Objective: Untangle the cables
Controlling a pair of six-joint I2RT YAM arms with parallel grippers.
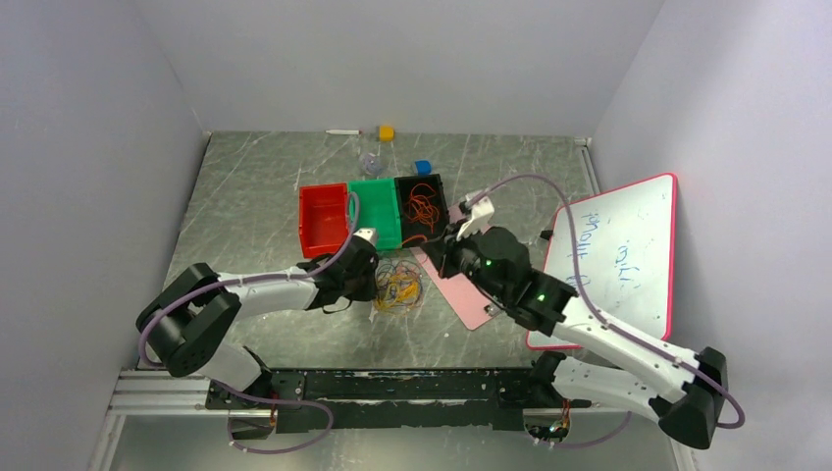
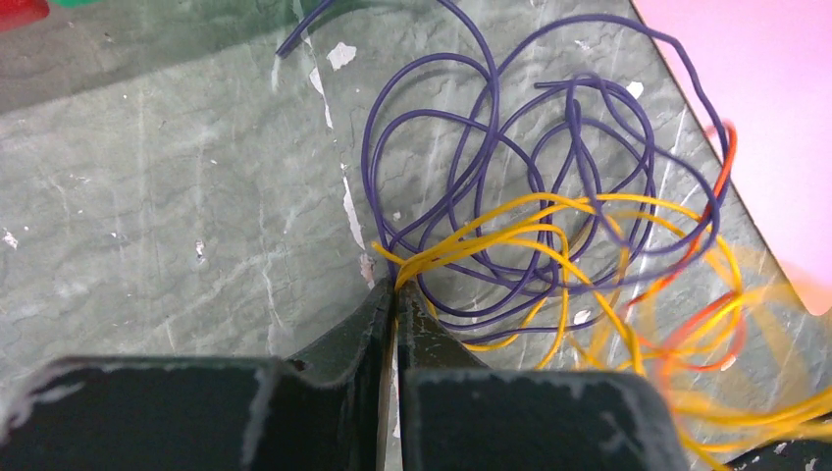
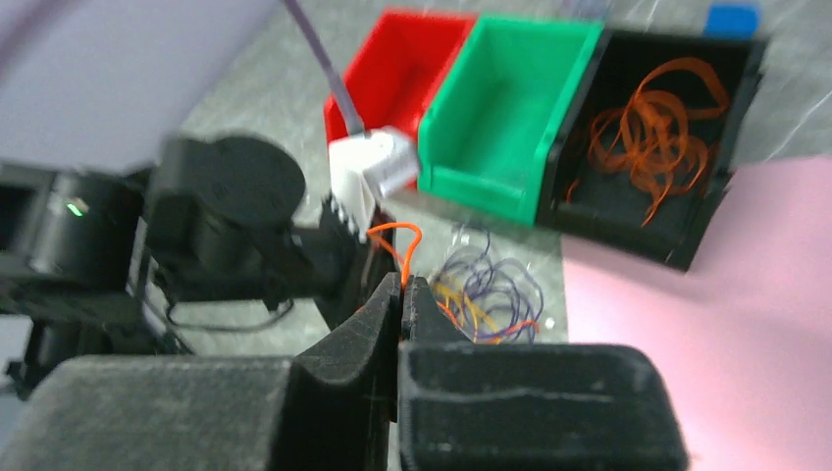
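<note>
Presently, at the left of the desk (image 1: 255, 196), the left claw (image 2: 394, 294) is found pressed together on a bundle of yellow strands (image 2: 471, 240), pinched low at the left edge of the cables (image 1: 397, 285). The tangle lies on the desk just to the right of that claw, between the two arms and in front of the green bin (image 1: 375, 211); the red bin (image 1: 324, 218) stands to the left of it. From the pinch the yellow strands fan out rightward, and purple loops (image 2: 365, 157) are spread flat beyond them.

Further right, the right claw (image 3: 402, 289) is seen closed on a thin orange loop (image 3: 392, 226), which arches up from the fingertips. This claw is held above the tangle's right side; in its own view the heap shows just past and below its tips. Whether the loop's far end is caught among the other strands cannot be told.

The two pinches are thus placed on opposite sides of the heap, along a left-to-right line. The black bin (image 1: 439, 191), where orange cables are already gathered, lies just beyond the right claw, so the right arm is judged the nearer for carrying the loop there while the yellow is anchored.

A pink sheet (image 1: 469, 299) and a whiteboard (image 1: 618, 250) are noted at the right.
</note>
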